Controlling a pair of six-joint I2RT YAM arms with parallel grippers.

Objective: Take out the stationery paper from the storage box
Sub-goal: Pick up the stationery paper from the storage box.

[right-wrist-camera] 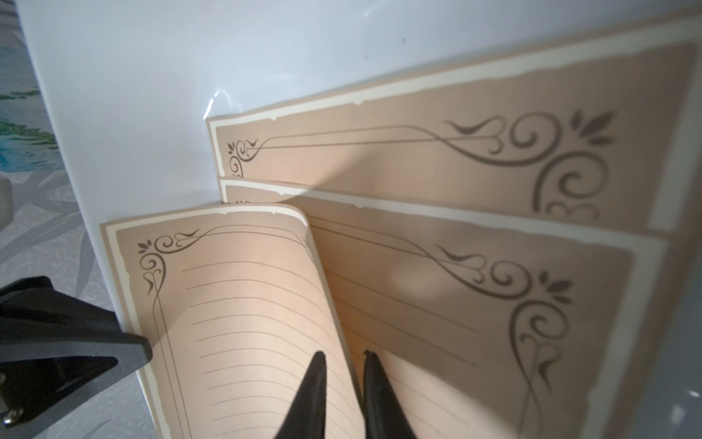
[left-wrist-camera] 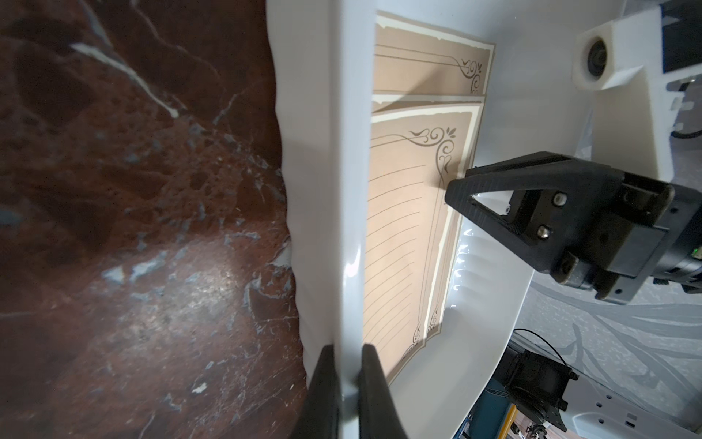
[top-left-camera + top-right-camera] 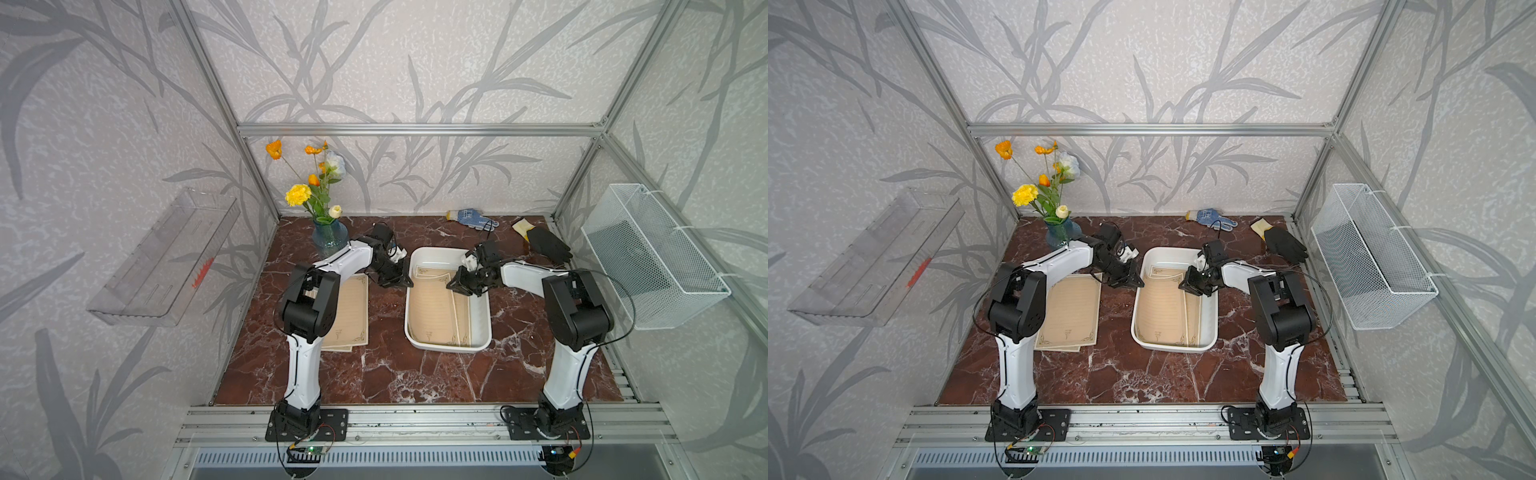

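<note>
Where the storage box point(image 3: 449, 347) sits: I see it in both top views at the middle of the marbled surface point(image 3: 395, 374), between my two arms.
Left pincer point(image 2: 347, 349): clenched on the box's left rim. The wrist view shows one finger outside the wall and one inside, with the rim between them.
Right pincer point(image 1: 343, 355): reaching into the box from the right, nearly closed. The raised long edge of the top sheet point(image 1: 247, 304) is between its fingertips, not yet pinched.
Top sheet: bowed upward along that edge, with its opposite edge down near the box's left wall.
Stationery paper point(image 3: 432, 307) in the box: at least three tan sheets, fanned so their far ends are offset. Ruled lines and corner flourishes face up.
Paper out of the box: two sheets point(image 3: 353, 307) lie flat on the surface left of the box. One is slightly askew under the other, and my left arm partly covers both.
Back of the surface: blue vase of flowers point(image 3: 329, 237) at the left, patterned glove point(image 3: 471, 217) and black glove point(image 3: 548, 245) toward the right. None touches the box.
Side walls: clear shelf point(image 3: 166, 262) on the left, white wire basket point(image 3: 652, 257) on the right.
</note>
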